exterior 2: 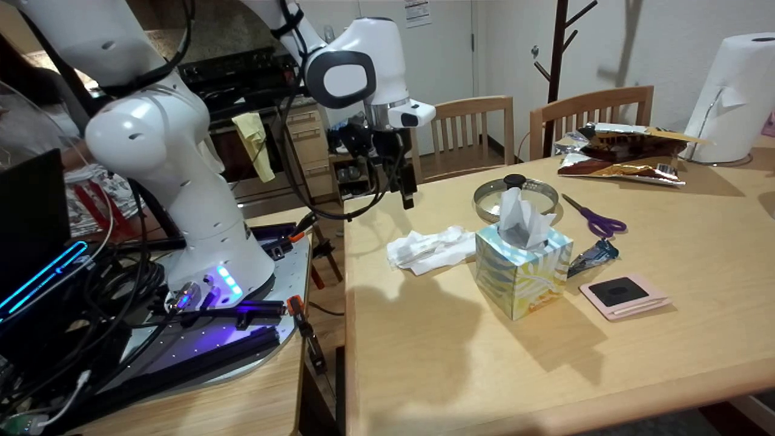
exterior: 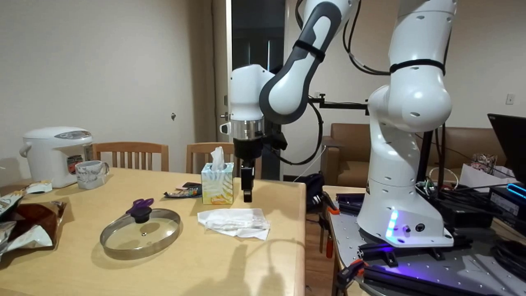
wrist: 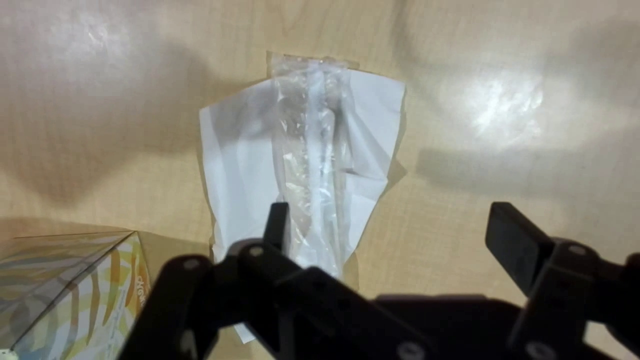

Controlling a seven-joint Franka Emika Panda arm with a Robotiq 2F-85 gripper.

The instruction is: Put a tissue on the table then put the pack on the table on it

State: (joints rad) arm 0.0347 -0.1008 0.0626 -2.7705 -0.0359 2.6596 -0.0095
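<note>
My fingers [wrist: 517,245] are spread wide, holding only air. The shiny pack [wrist: 314,150] lies on the white tissue [wrist: 237,155], which lies on the table [wrist: 430,235].

In an exterior view, passable over bare surface [exterior 2: 521,381] in front of the Kleenex box [exterior 2: 517,275]; blocked behind by the glass lid [exterior 2: 490,204].

I count one spread tissue [wrist: 235,160], one pack [wrist: 314,160], one tissue box [exterior: 218,183] and (in an exterior view) two chairs [exterior: 130,146].
</note>
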